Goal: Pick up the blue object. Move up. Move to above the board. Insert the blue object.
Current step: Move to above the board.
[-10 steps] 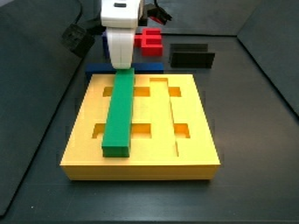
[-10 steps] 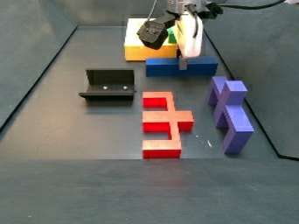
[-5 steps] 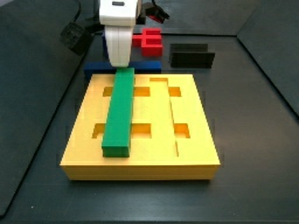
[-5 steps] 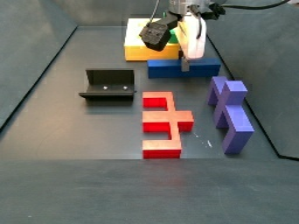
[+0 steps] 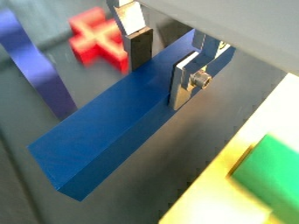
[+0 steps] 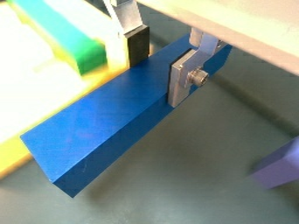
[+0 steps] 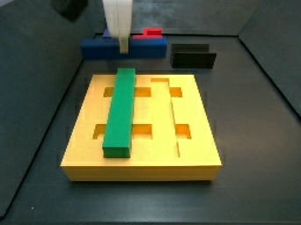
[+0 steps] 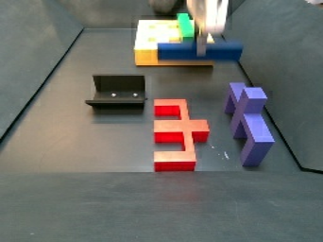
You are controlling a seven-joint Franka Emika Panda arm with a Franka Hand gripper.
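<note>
While lifted off the floor, blue object (image 6: 117,114) pinched mid-length by hand (image 6: 163,61), beside board (image 7: 141,123).

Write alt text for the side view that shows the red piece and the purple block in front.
The gripper holds the blue object crosswise, lifted in front of the board at the far end. On the dark floor nearer the camera lie a red piece, a purple-blue notched block and the fixture.

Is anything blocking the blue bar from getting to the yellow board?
Nothing visible. The pincer holds the blue bar lifted behind the board. The green bar fills one groove; the groove beside it is free.
</note>
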